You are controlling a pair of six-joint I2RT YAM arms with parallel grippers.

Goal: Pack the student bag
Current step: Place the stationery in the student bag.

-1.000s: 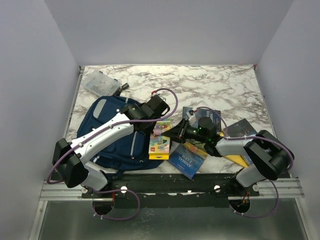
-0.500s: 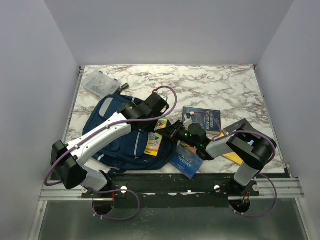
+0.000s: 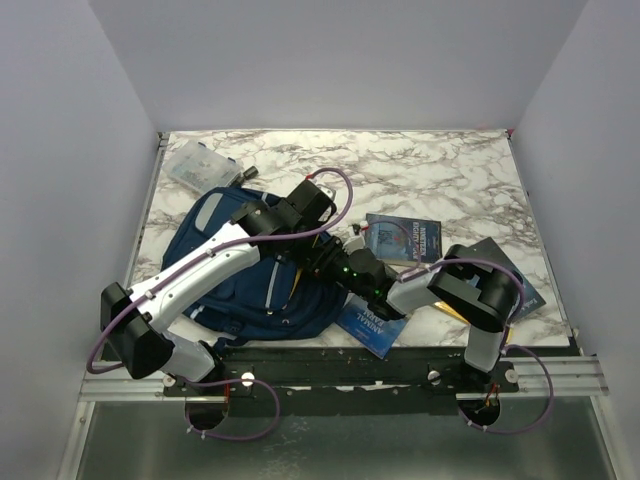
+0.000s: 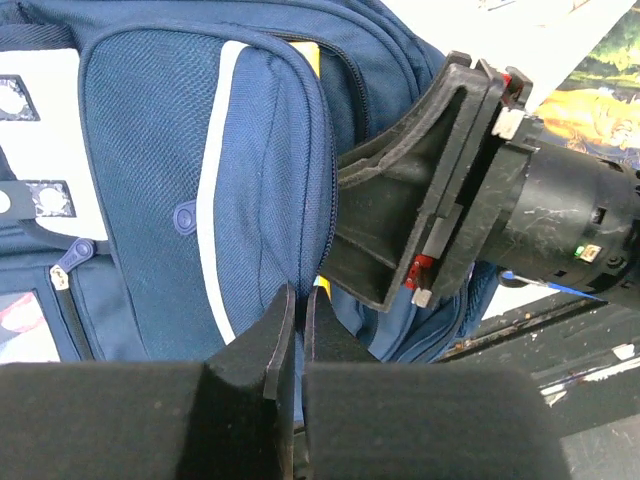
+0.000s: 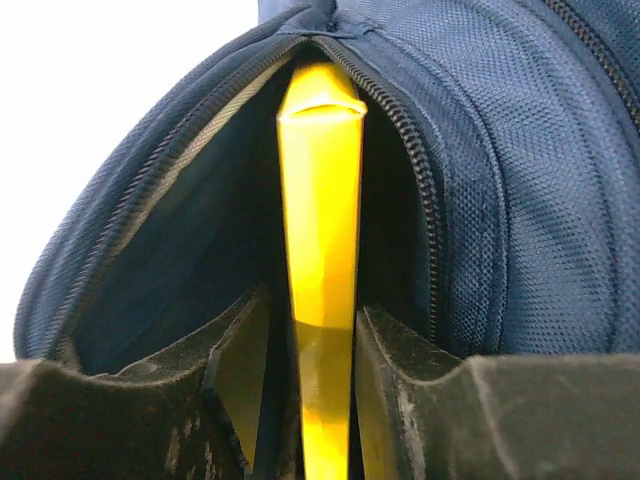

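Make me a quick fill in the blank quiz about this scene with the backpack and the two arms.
1. The flat item between the right gripper's fingers is ___ in colour.
2. It stands edge-on inside the student bag, whose zip is ___.
3. The left gripper, pinching the bag's fabric, is ___.
4. The clear plastic box lies in the table's far ___ corner.
Missing words: yellow; open; shut; left.

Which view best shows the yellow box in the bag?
Right wrist: the yellow box stands edge-on in the bag's open zip, between the right end effector's sides. Left wrist shows only a yellow sliver at the zip; the top view hardly shows it.
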